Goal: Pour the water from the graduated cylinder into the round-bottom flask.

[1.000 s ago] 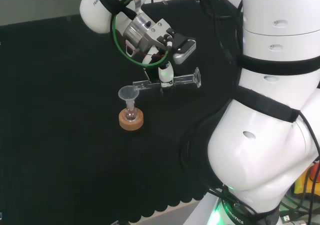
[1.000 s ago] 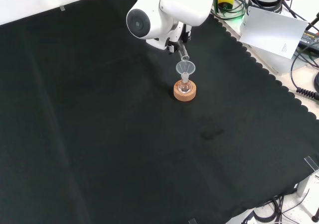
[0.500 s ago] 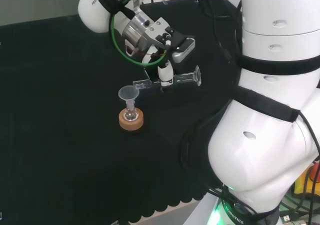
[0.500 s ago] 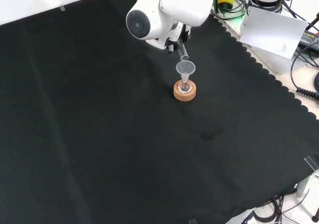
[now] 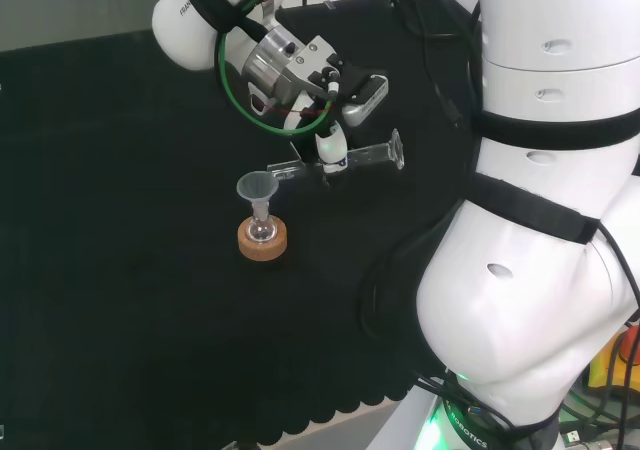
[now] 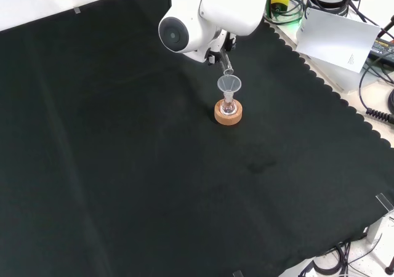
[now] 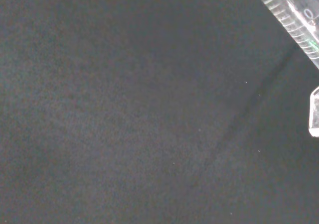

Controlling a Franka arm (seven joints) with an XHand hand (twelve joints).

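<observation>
Head view: the cylinder lies near level in the hand, fingers curled round it, its mouth at nine o'clock above the funnel; flask on cork ring; pouring step; next, tip the mouth lower.

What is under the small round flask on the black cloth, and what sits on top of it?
A cork ring is under the flask as a stand. A clear funnel sits in its neck. The flask's bottom is hidden inside the ring, and any water inside cannot be made out.
</observation>
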